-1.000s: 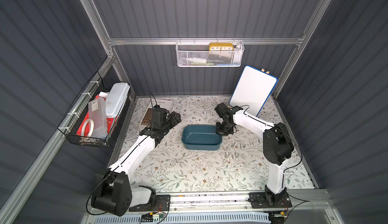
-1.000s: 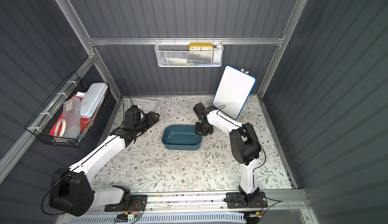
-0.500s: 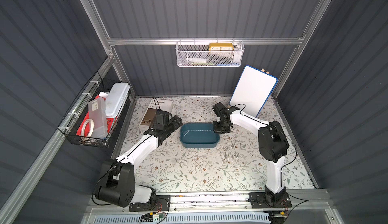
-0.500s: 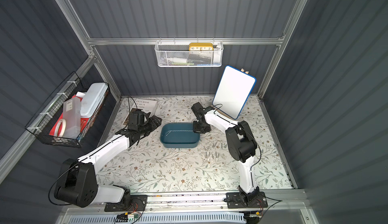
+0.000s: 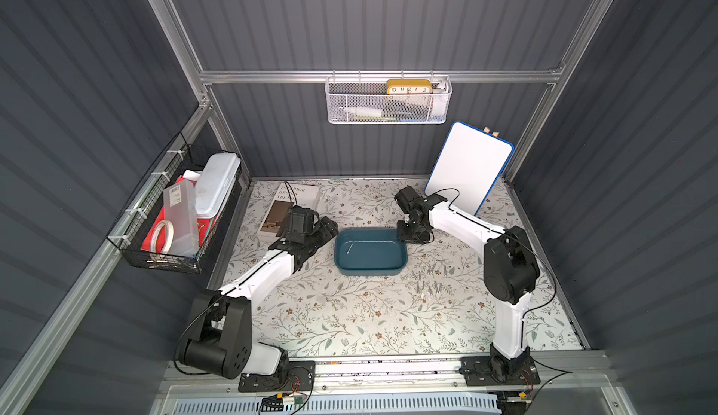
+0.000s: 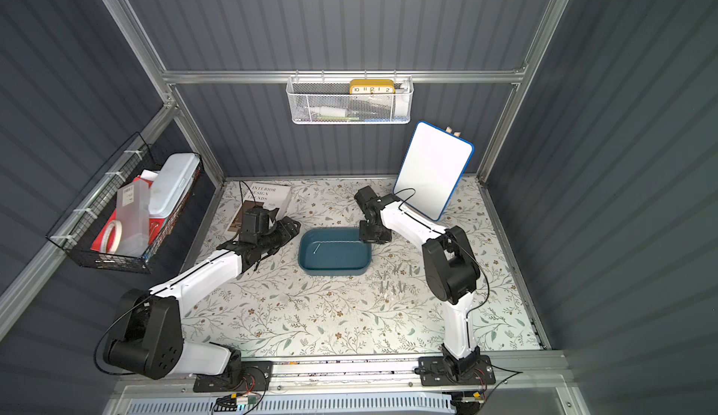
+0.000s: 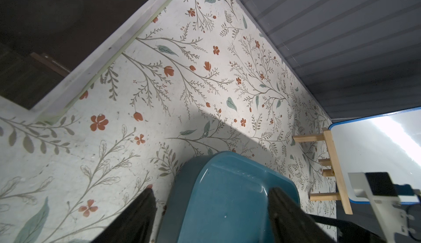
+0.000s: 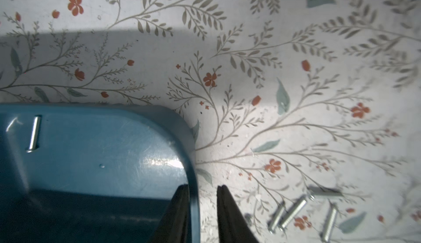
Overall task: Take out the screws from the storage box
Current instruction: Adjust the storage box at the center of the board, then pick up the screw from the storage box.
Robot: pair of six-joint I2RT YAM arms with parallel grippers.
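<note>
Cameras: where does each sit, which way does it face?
Both top views: high at the front, looking down on the table; left arm and right arm show whole.
Left wrist: arm-mounted, facing over the storage box toward the whiteboard; left gripper shows, open.
Right wrist: arm-mounted, facing down at the screws; right gripper straddles the storage box wall.
Shared: all show the storage box.

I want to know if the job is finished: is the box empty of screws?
No, the right wrist view shows one screw lying on the floor of the box.
</note>
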